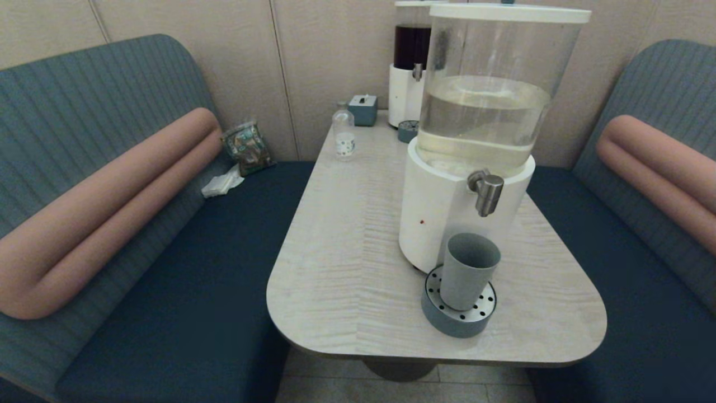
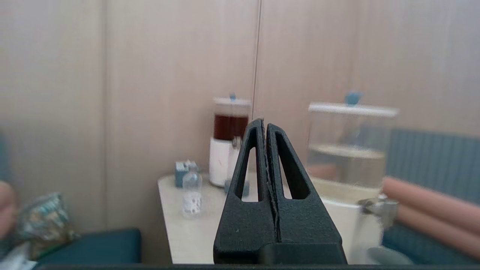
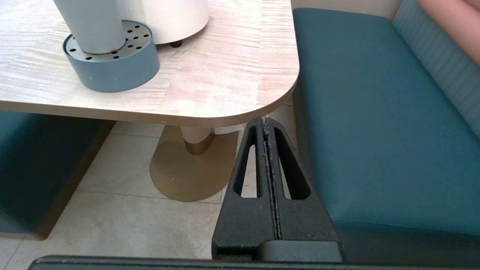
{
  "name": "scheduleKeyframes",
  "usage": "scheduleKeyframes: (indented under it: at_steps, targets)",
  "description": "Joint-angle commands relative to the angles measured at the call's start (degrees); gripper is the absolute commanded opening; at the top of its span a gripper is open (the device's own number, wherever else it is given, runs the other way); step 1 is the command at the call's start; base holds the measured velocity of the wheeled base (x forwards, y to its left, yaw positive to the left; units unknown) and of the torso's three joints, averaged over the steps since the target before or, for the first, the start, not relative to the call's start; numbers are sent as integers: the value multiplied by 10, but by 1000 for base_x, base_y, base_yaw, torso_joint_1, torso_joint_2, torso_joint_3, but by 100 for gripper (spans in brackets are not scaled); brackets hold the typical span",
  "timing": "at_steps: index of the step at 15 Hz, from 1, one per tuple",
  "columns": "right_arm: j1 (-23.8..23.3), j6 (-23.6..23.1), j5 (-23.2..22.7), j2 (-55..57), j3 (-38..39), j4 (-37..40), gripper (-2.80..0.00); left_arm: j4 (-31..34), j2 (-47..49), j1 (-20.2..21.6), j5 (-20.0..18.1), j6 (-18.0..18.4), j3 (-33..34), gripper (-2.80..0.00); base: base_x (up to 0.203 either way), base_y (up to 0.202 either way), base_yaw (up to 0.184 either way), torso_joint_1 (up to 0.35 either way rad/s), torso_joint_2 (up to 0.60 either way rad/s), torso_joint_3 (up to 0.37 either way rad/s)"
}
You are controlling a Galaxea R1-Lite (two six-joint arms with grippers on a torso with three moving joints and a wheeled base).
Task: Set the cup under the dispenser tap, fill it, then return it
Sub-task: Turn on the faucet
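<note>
The grey-blue cup (image 1: pixel 467 270) stands upright on the round perforated drip tray (image 1: pixel 458 318), right below the brushed-steel dispenser tap (image 1: pixel 486 191) of the big white-based dispenser (image 1: pixel 447 218). The cup's lower part (image 3: pixel 92 24) and the tray (image 3: pixel 112 67) also show in the right wrist view. My right gripper (image 3: pixel 265 119) is shut and empty, low beside the table's near right corner, above the floor. My left gripper (image 2: pixel 262 122) is shut and empty, held in the air off the table's left side, pointing at the wall. Neither arm shows in the head view.
A small clear bottle (image 1: pixel 343 136), a blue tissue box (image 1: pixel 363 108) and a dark-liquid dispenser (image 1: pixel 407 73) stand at the table's far end. Blue benches (image 1: pixel 184 280) flank the table (image 1: pixel 347 252). A snack bag (image 1: pixel 246 146) lies on the left bench.
</note>
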State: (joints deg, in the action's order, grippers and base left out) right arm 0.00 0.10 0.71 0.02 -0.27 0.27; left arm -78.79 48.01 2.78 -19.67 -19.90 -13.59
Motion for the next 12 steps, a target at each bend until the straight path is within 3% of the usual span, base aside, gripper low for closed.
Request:
scheduleKeyframes:
  at_steps: [1, 5, 6, 8, 11, 12]
  targets:
    - [0, 0, 0, -3, 0, 0, -280, 78, -174, 3, 2, -4, 19, -280, 0, 0, 0, 0, 0, 0]
    - [0, 0, 0, -3, 0, 0, -280, 403, -438, -12, 7, -39, 22, -280, 0, 0, 0, 0, 0, 0]
    - [0, 0, 0, -3, 1, -3, -280, 436, -468, -14, 26, -14, 43, -280, 0, 0, 0, 0, 0, 0]
    - [0, -1, 0, -3, 1, -4, -280, 522, -483, -18, 79, 67, 128, -280, 0, 0, 0, 0, 0, 0]
    - [0, -1, 0, -3, 3, -4, -280, 758, -480, -20, 175, 199, 138, -280, 0, 0, 0, 0, 0, 0]
    - [0, -3, 1, -3, 3, -4, -280, 796, -479, -21, 203, 211, 137, -280, 0, 0, 0, 0, 0, 0]
